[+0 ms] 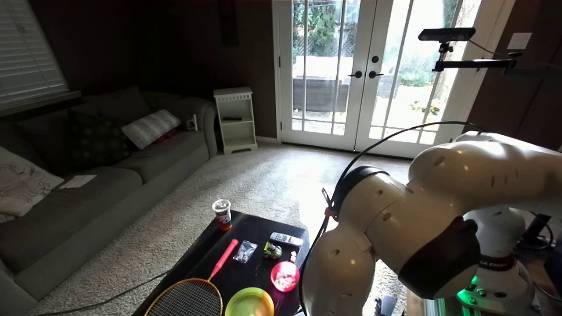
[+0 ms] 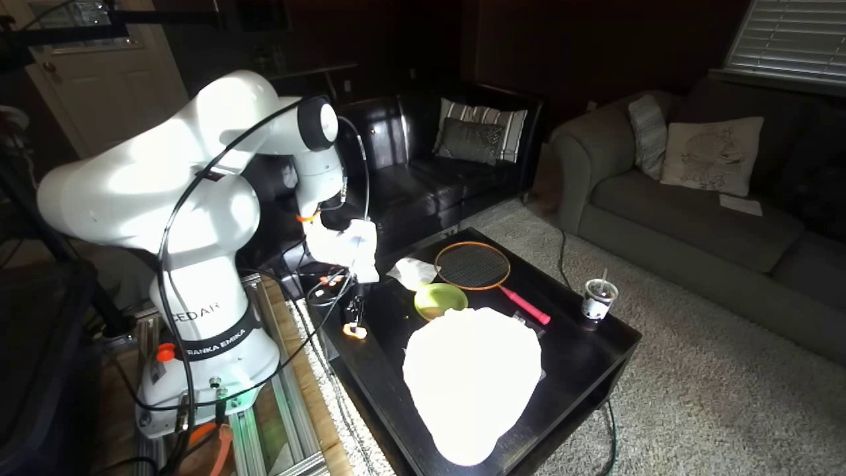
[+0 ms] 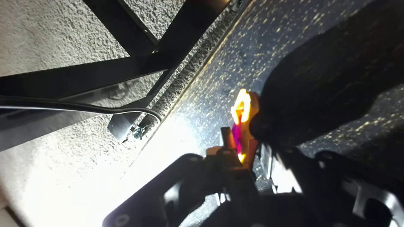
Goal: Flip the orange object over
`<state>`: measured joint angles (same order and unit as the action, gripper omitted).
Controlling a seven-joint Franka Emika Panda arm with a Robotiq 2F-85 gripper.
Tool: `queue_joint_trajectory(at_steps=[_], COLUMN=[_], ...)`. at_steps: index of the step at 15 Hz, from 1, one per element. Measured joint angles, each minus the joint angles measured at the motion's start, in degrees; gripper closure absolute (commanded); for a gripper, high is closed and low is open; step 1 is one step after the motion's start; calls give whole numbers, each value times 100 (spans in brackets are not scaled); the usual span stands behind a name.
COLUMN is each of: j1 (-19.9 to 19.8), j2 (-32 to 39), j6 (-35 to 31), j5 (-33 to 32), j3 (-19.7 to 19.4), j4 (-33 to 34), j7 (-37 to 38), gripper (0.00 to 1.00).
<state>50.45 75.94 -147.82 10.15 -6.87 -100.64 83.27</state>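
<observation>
The orange object (image 3: 245,110) is small, brightly lit, with a purple-pink band along one side. In the wrist view it lies over the dark speckled table top (image 3: 277,34), close to the table's edge. In an exterior view it is a small glowing orange piece (image 2: 355,331) at the near table edge, under my fingertips. My gripper (image 3: 247,145) has its fingers close together, with the object's near end between them. The left finger is against it; contact at the right finger is hard to see in shadow. The gripper (image 2: 355,312) points downward.
On the table stand a green bowl (image 2: 441,301), a pink bowl (image 1: 285,276), a racket (image 2: 472,266), a cup (image 2: 598,301) and a remote (image 1: 286,239). A white overexposed patch (image 2: 472,377) hides part of the table. A cable (image 3: 79,108) hangs beyond the edge.
</observation>
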Motion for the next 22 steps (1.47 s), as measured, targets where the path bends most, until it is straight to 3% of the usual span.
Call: queue_joint_trajectory(at_steps=[7, 8, 9, 18, 22], j1=[105, 125, 141, 168, 146], j2=[282, 332, 384, 817, 836], j6=[918, 1063, 1203, 2090, 2129], j5=[-605, -676, -744, -1027, -1035], j3=[-27, -31, -32, -26, -23], j4=[758, 869, 981, 1718, 1738], j7=[90, 111, 133, 199, 258], gripper=[94, 85, 55, 1, 0])
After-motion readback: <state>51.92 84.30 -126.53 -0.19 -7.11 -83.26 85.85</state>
